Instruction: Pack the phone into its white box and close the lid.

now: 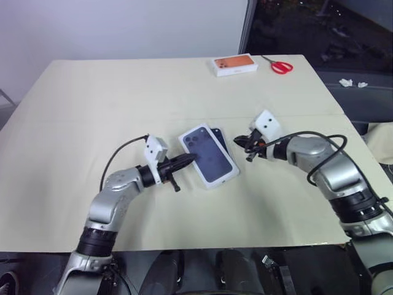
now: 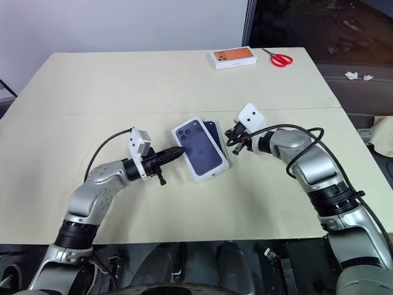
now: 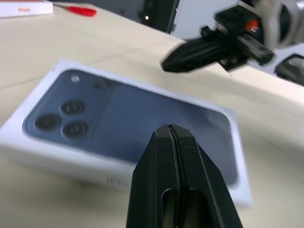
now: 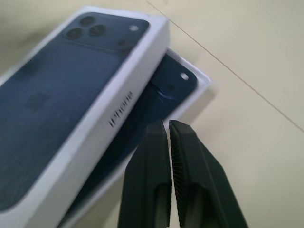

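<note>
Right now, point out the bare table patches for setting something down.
Free: the table's whole left half, and the stretch between the orange-printed box and the lid. Crowded: the middle, where the lid sits askew over the white box, flanked by the left end effector and right end effector.

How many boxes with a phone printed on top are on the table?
2. The lid with the dark blue phone print lies askew over the white box at the table's middle; the orange-printed box sits at the far edge beside the red scissors.
</note>
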{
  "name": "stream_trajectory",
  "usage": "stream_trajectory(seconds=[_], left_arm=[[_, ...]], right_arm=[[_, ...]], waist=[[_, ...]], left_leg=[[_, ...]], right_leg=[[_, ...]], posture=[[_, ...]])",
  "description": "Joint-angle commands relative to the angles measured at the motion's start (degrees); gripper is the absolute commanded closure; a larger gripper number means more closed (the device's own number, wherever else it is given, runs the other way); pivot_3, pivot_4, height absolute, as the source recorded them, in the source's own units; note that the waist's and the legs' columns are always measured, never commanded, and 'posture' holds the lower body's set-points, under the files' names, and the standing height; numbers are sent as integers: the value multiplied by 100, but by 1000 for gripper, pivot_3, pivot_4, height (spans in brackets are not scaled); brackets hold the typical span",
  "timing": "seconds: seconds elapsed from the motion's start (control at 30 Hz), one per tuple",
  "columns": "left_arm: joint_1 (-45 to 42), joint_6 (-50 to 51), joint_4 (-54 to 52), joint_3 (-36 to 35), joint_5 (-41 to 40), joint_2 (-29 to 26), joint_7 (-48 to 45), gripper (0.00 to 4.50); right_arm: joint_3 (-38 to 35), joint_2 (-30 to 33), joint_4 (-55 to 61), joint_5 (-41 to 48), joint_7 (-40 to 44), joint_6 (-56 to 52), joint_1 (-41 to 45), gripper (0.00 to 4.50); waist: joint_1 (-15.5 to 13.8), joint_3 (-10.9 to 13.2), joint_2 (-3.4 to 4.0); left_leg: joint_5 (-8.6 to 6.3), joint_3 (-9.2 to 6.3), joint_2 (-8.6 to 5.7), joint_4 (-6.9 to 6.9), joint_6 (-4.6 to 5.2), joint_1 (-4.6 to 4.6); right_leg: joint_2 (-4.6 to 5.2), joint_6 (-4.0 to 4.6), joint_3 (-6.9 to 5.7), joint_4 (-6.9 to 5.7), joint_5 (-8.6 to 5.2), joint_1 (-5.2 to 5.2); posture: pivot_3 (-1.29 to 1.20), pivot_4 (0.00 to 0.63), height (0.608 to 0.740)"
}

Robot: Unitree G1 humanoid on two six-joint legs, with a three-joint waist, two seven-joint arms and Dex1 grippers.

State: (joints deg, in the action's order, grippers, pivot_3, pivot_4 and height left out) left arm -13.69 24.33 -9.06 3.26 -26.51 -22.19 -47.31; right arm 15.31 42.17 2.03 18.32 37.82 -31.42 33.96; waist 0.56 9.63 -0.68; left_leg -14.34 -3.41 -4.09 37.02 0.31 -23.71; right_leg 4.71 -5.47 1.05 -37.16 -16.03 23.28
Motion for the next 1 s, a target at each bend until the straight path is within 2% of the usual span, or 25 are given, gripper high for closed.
stream_trajectory(seconds=[0.03,0.3,0.5,1.0], left_arm=[[162,262,-226,-33,-112,-77,64,4500],[246,343,-84,179,151,-41,209,4500],[-211,86,657,329,433,305,328,4500],[-596,-28,955,347,450,603,307,4500]], right_arm=[[122,13,216,-448,206,322,-136,4449],[44,-180,211,-843,414,337,-224,4449],[-3,-147,298,-1070,525,376,-243,4449],[-210,-242,657,-1116,550,19,-340,4449]], waist=[[-19,0,0],[0,0,0],[-17,1,-1],[-7,0,-1]], left_leg=[[0,-1,-1,0,0,0],[-1,-1,-4,0,0,0],[0,-2,-5,2,0,0],[1,-2,-6,3,-1,0]], right_leg=[[1,0,-1,1,0,-1],[4,0,-2,-1,0,0],[4,0,-4,-2,0,-2],[4,0,-3,-3,1,-1]], posture=[[0,150,740],[0,150,740],[0,150,740],[0,150,740]])
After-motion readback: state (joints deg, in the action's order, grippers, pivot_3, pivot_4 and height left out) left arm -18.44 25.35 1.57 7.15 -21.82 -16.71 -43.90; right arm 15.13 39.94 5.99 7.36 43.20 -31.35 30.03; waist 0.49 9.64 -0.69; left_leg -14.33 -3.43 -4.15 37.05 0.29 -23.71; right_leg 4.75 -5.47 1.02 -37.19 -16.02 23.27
